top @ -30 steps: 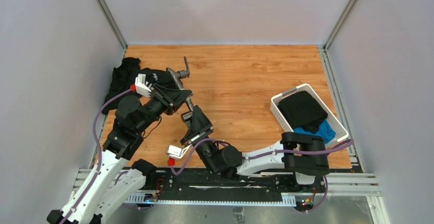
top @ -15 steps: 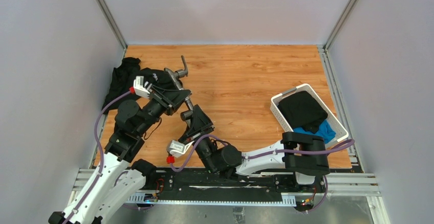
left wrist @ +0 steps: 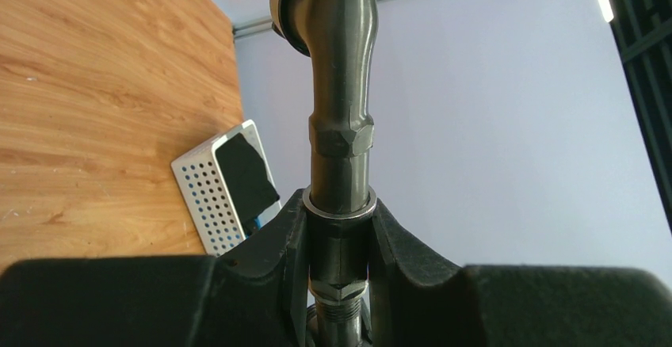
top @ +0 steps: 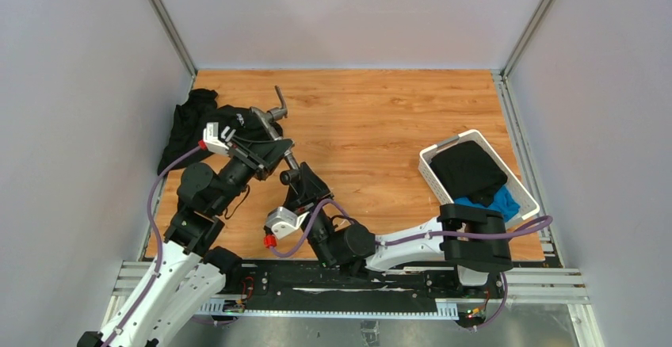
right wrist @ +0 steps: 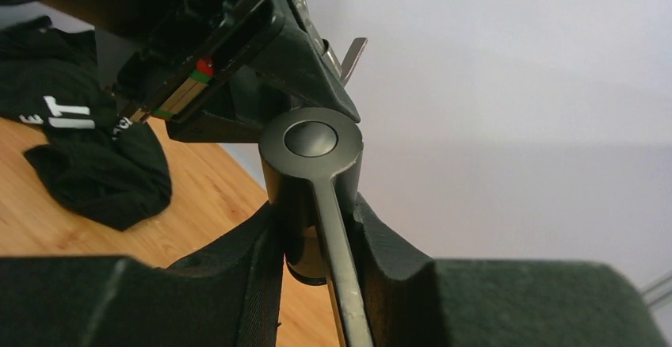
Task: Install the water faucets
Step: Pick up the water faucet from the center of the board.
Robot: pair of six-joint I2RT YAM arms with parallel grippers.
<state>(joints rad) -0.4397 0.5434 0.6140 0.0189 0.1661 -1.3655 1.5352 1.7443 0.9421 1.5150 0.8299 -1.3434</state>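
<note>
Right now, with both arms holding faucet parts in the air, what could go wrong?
The left gripper and right gripper are very close; they may collide.
The pipe piece and handle piece may meet crooked and jam.
A slipped part could fall to the wooden table.

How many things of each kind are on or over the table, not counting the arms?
Faucet pieces: 2, pipe piece and lever piece
Black cloths: 2, table heap and basket heap
Blue cloth: 1
White basket: 1
Total: 6
</note>
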